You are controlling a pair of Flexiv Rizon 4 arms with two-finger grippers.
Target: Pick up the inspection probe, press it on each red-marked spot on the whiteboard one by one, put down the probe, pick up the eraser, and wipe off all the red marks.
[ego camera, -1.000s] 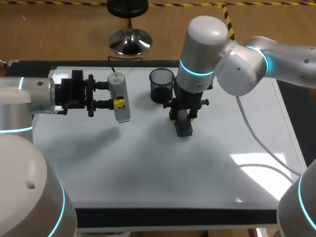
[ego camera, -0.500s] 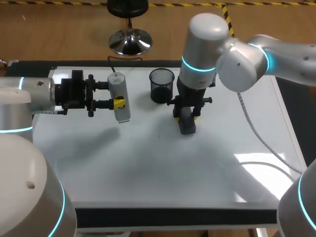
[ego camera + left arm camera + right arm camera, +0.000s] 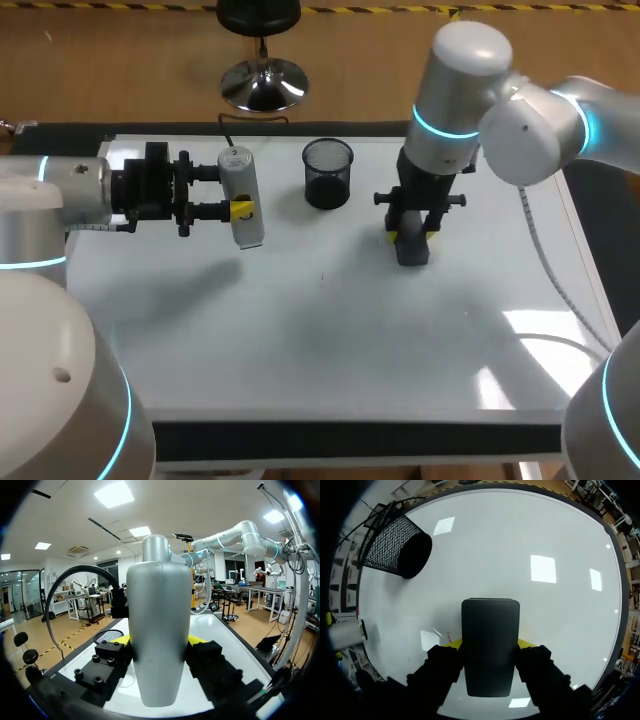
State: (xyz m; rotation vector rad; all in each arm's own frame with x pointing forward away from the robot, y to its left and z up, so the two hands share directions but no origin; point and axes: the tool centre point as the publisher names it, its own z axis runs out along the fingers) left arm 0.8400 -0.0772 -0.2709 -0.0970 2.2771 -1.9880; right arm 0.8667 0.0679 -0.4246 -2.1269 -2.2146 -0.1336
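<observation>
At the upper left of the head view, the left gripper (image 3: 233,191) is clamped on the smooth silver-grey bottle-shaped inspection probe (image 3: 243,225). It holds the probe above the glossy white whiteboard (image 3: 300,350), not set down. Right of it, at upper centre, stands a black mesh cup (image 3: 328,175). A tiny reddish mark (image 3: 322,277) shows on the board near mid-frame. The right wrist view also has a small red fleck (image 3: 447,636) just beside its fingers.

Right of centre, the right gripper (image 3: 412,238) has its fingers closed on both sides of the dark rectangular block eraser (image 3: 413,252), which points down at the board. I cannot tell if it touches.

This looks like the wiping step. Next, the eraser should probably keep moving rightward, away from that remaining mark.
</observation>
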